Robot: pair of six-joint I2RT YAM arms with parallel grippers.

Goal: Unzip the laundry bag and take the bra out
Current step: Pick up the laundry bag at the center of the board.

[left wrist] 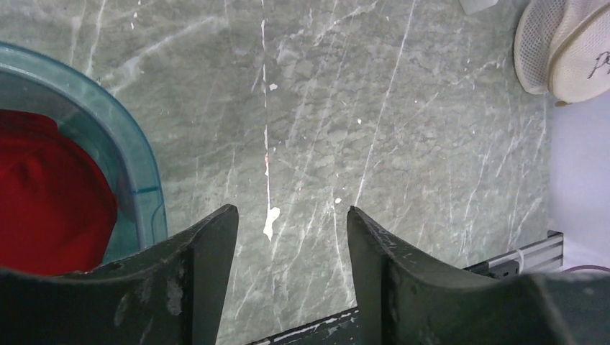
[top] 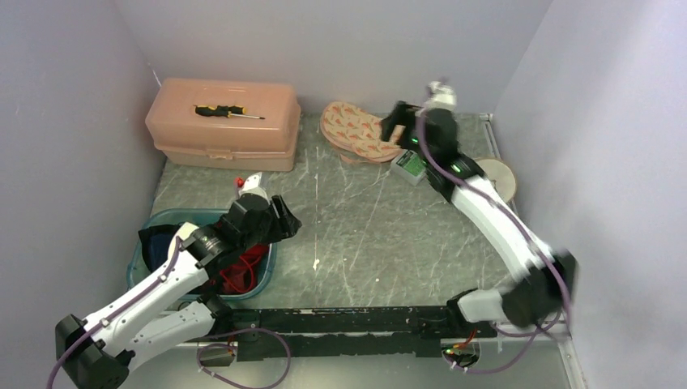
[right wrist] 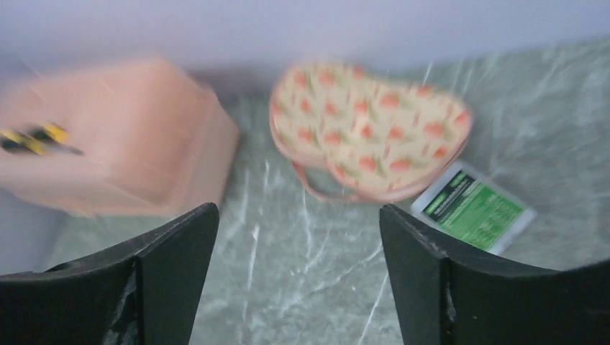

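The laundry bag (top: 356, 130) is a round whitish mesh pouch and lies at the right wall. It also shows at the top right of the left wrist view (left wrist: 568, 47). The red bra (top: 243, 271) lies in a teal bin (top: 174, 217) at the front left, partly under the left arm. The left wrist view shows the bra (left wrist: 50, 201) inside the bin wall (left wrist: 137, 158). My left gripper (top: 283, 223) (left wrist: 291, 215) is open and empty over bare table right of the bin. My right gripper (top: 394, 121) (right wrist: 298, 215) is open and empty just in front of a peach-print pouch.
A peach toolbox (top: 223, 121) (right wrist: 122, 136) with a screwdriver (top: 229, 111) on its lid stands at the back left. A green packet (top: 411, 166) (right wrist: 475, 205) lies beside the peach-print pouch. The round whitish laundry bag lies at the right wall. Dark cloth (top: 158, 243) lies in the bin.
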